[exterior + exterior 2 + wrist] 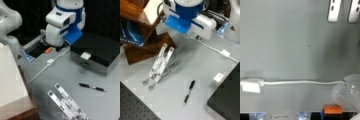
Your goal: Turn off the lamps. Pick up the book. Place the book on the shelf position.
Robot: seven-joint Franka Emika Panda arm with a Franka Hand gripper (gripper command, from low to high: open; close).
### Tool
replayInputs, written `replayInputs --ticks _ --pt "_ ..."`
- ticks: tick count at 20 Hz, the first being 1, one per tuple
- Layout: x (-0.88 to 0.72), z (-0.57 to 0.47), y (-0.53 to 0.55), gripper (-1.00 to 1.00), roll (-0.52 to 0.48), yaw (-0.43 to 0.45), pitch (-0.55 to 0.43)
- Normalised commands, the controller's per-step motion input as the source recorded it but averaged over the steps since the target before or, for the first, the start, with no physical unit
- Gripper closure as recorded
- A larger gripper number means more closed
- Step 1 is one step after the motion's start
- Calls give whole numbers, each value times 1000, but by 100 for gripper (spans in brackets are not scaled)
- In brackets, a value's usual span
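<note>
The book (10, 75), large and white, lies flat on the reddish-brown shelf position (26, 112) at a front view's left edge. In a front view the book's white corner (152, 10) shows on the wooden shelf position (147, 47). My gripper (58, 48) hangs high over the table's back, above an orange switch (48, 50), far from the book. The white and blue hand hides its fingers. The wrist view shows the orange switch (333, 109) and a pale translucent dome (347, 91), perhaps a lamp, with no glow.
A white cable with an inline block (50, 61) runs across the grey table. A black-lidded box (96, 50) stands at the right, with a pen (91, 87) in front of it. The slotted metal stand (67, 103) lies near the bottom.
</note>
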Motion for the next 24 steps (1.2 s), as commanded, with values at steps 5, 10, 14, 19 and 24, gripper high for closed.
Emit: replayInputs --ticks 5,10,14,19,24 --pt "-158 -238 14 -100 287 -10 -253" --pt "-164 -196 36 -100 173 6 -216" --pt "-154 -198 56 -100 140 -13 -208" --pt "-120 -174 72 -100 112 -32 -189" --pt "-77 -108 78 -100 87 -23 -141"
